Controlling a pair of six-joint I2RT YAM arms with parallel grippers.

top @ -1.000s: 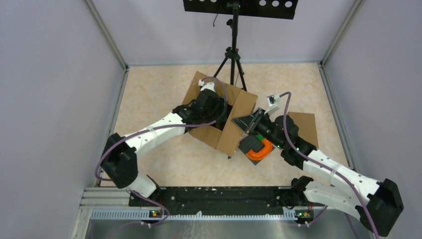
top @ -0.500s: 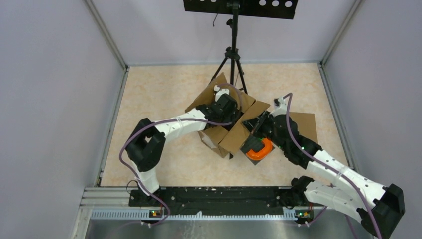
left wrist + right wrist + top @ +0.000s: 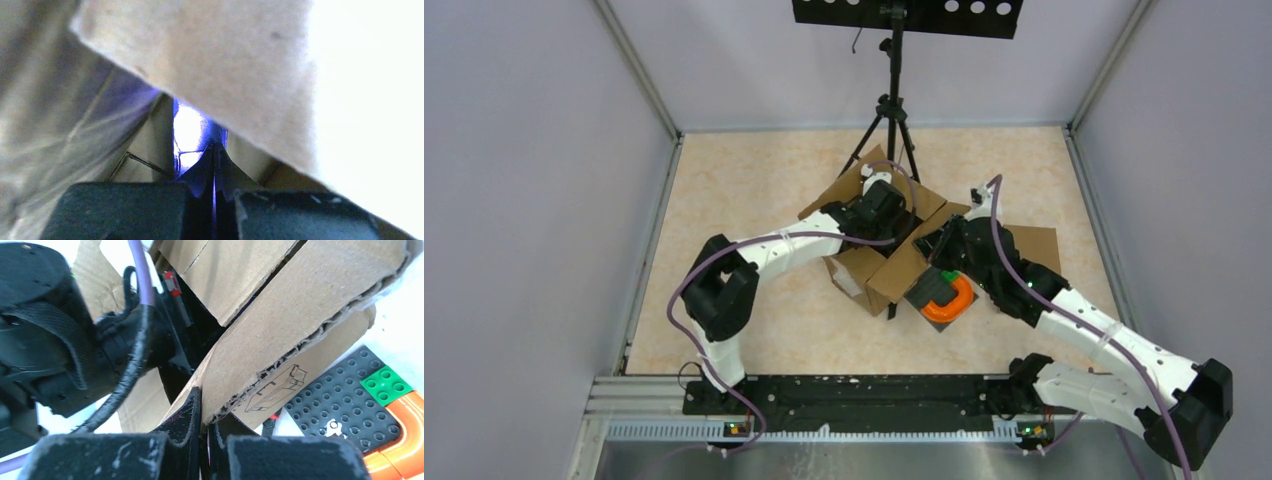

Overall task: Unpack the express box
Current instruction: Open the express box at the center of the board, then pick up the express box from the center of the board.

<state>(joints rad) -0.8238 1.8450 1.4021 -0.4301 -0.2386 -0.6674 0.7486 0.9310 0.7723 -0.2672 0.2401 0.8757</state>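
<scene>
- Left of the brown corrugated cardboard express box (image 3: 864,272), the white left arm reaches across the beige marbled worktop (image 3: 744,200) and dips into the box's open top.
- The left end effector (image 3: 215,162) sits inside the box with its fingers pressed together. Pale cardboard crowds the wrist view and a bluish glare sits at the tips, so you cannot tell whether anything is pinched there.
- The box stands mid-worktop with its flaps thrown open, just in front of the legs of the black tripod (image 3: 889,110).
- On the box's right side, the right end effector (image 3: 204,415) pinches the edge of the cardboard flap (image 3: 300,305) and holds it folded outward.
- Just right of the box, close under that flap, lies a black studded baseplate (image 3: 345,390). It carries a small green brick (image 3: 386,382) and an orange curved piece (image 3: 400,440). I read this as one item already out.
- Farther right of the box, a flat brown cardboard sheet (image 3: 1036,250) lies on the worktop, partly under the right arm.
- Progress, as a judgement: the box is opened and one toy appears unpacked. The box's interior is hidden in every view, so you cannot say what is left inside. Treat the task as mid-way, and check whether the left end effector has anything once it is clear of the box.
</scene>
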